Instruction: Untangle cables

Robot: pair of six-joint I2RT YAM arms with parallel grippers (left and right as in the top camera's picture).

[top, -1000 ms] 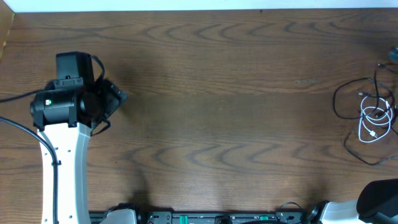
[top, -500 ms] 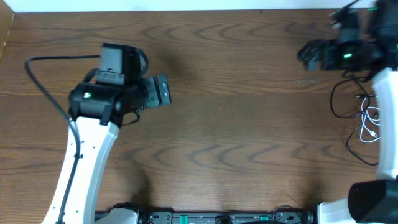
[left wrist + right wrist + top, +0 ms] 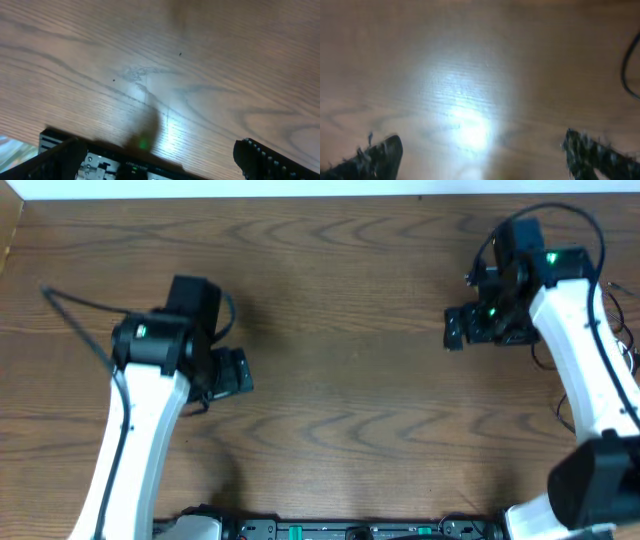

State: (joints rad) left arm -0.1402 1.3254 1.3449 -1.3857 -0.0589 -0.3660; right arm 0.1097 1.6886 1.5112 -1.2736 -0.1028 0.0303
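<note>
The cables (image 3: pixel 560 412) lie at the table's far right, thin black cords mostly hidden under my right arm. One black cord (image 3: pixel 626 70) curves along the right edge of the right wrist view. My right gripper (image 3: pixel 458 330) hangs left of the cables, pointing almost straight down, open over bare wood with nothing between its fingers (image 3: pixel 380 156). Far off on the left side of the table my left gripper (image 3: pixel 234 372) points almost straight down. It is open too and holds nothing, its fingertips (image 3: pixel 262 159) wide apart above the wood.
The brown wooden table (image 3: pixel 340 300) ends at a white strip along the back. A black mounting rail (image 3: pixel 330 530) with the arm bases runs along the front edge. The left arm's thick black wire (image 3: pixel 72 304) loops out to the left.
My right arm has swung in from the bottom right and now covers most of the cables. The left gripper went right, then back down and left. Both stayed open.
</note>
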